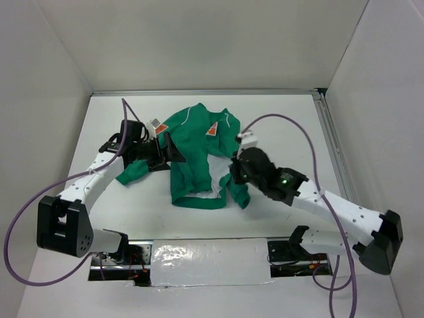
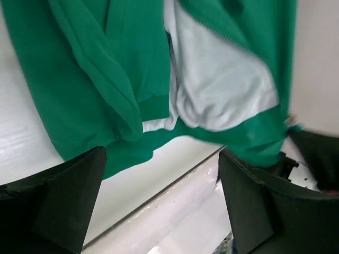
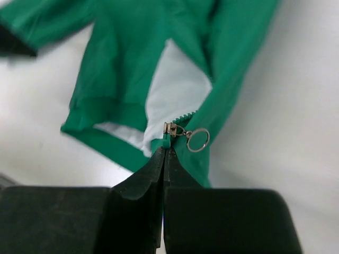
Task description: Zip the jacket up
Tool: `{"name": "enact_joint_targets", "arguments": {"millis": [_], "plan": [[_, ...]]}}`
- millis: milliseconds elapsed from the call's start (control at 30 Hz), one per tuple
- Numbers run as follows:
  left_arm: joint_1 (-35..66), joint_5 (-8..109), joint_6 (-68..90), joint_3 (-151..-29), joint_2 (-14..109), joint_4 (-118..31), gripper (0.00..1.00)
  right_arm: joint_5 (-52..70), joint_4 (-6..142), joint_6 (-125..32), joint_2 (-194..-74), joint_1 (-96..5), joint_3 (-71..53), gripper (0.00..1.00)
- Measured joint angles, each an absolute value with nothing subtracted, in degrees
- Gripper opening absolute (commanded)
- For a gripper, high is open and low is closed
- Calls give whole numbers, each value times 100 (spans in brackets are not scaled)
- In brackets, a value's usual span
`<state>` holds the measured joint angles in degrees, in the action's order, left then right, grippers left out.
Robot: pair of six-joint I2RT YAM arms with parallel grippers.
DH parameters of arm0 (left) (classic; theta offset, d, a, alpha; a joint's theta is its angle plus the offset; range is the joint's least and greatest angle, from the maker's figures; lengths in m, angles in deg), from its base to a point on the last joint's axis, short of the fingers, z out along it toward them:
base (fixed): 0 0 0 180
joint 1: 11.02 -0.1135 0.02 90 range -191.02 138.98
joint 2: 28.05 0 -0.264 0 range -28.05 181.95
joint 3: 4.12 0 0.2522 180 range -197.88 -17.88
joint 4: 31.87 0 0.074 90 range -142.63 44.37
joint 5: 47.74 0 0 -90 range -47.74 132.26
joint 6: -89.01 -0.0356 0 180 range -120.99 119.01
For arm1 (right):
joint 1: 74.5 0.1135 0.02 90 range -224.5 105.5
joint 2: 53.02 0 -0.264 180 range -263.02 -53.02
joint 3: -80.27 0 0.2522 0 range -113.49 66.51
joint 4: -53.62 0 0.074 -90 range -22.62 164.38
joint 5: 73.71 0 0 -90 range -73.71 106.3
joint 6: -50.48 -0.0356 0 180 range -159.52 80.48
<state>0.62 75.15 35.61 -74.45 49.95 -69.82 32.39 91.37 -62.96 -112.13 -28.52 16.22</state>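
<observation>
The green jacket (image 1: 193,154) lies crumpled at mid-table, its front open and its orange chest patch (image 1: 212,130) facing up. In the right wrist view its white lining (image 3: 175,90) shows, with the metal zipper slider (image 3: 170,128) and ring pull (image 3: 198,139) at the bottom of the zipper. My right gripper (image 3: 164,151) is shut on the jacket's green zipper end just below the slider. My left gripper (image 2: 161,198) is open at the jacket's left side, above the hem (image 2: 132,153), with green fabric and bare table showing between its fingers (image 2: 58,201). From above, the left gripper (image 1: 176,151) overlaps the jacket's left edge and the right gripper (image 1: 232,176) its lower right corner.
White walls enclose the table on three sides. A metal rail (image 1: 329,142) runs along the right edge. A taped strip (image 1: 199,255) marks the near edge between the arm bases. Purple cables (image 1: 291,126) loop over both arms.
</observation>
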Motion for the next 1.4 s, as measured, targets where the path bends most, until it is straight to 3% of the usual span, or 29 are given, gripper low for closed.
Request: {"name": "enact_joint_targets", "arguments": {"millis": [100,200,233,333,633,800,867,933,967,1033,1067,1100,1200,1233,1267,1400], "plan": [[-140,7436,3788,-7365,4732,-7137,99,3709,9268,-6191,-11904,-1875,1297,8],[-349,7348,3961,-7299,4470,-7235,99,4131,9358,-6279,-12996,-1217,851,65],[-393,7329,3987,-7279,4400,-7262,99,4208,9351,-6320,-13307,-1084,783,79],[-415,7300,4015,-7225,4308,-7308,99,4232,9423,-6327,-13613,-909,849,92],[-43,7263,3969,-7188,4544,-7273,99,3453,9152,-6867,-11606,-1858,1874,97],[494,7077,3928,-7349,5065,-7305,99,3003,9301,-7404,-11309,-2459,2265,98],[665,7016,3884,-7450,5288,-7305,99,2769,9307,-7577,-11512,-2491,2387,97],[798,6924,3823,-7522,5508,-7308,99,2428,9231,-7732,-11810,-2526,2540,83],[848,6883,3816,-7555,5624,-7305,97,2273,9172,-7789,-11960,-2544,2617,53],[921,6747,3823,-7612,5897,-7312,92,1974,9063,-7942,-12288,-2629,2682,29],[962,6653,3832,-7633,6035,-7316,79,1913,9030,-8001,-12419,-2679,2680,11],[1015,6520,3847,-7653,6188,-7323,68,1910,9028,-8084,-12531,-2747,2676,0],[1069,6194,3865,-7677,6579,-7393,33,2028,9207,-8263,-12546,-3237,2661,0],[1069,6164,3849,-7677,6660,-7419,7,2107,9288,-8272,-12476,-3508,2645,0],[1054,6135,3865,-7677,6708,-7437,0,2166,9377,-8263,-12382,-3814,2637,0],[851,6057,3849,-7686,6673,-7467,0,2509,9821,-8115,-11659,-5337,2617,0]]}}
